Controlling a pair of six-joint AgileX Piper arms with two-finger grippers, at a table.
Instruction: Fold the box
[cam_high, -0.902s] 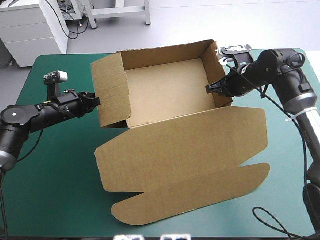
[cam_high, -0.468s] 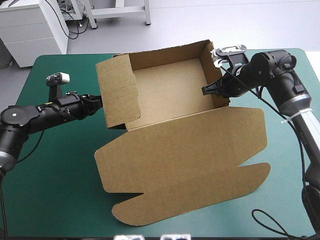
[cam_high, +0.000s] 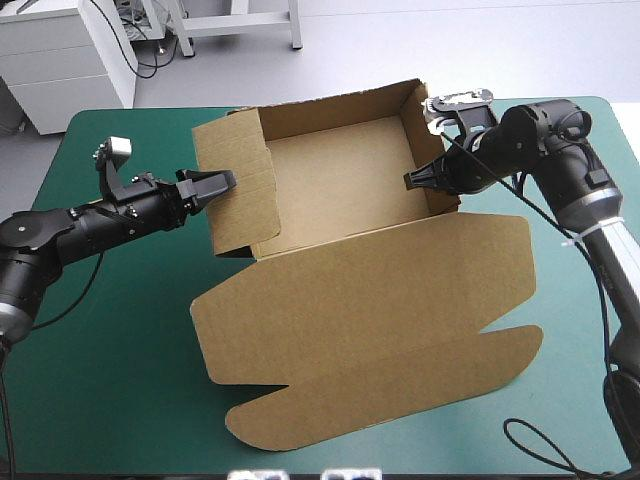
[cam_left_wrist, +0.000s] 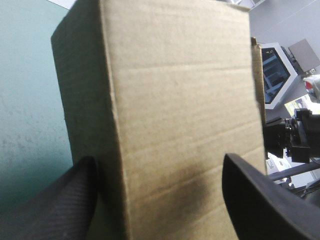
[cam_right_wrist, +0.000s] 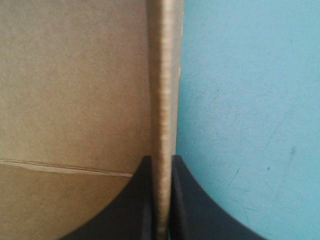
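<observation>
Fingers (cam_right_wrist: 131, 202) of the right gripper (cam_high: 409, 181) pinch the right wall of the brown box (cam_high: 340, 165), arm bent in from the frame's right; the left gripper (cam_high: 212, 185) gapes wide at the left wall, arm nearly level. Contact there is unclear. The tray sits upper centre, long axis left-right, lid flat toward the lower frame.

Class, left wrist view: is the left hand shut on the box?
No: the left hand is open, the box showing between its parted fingers.
</observation>
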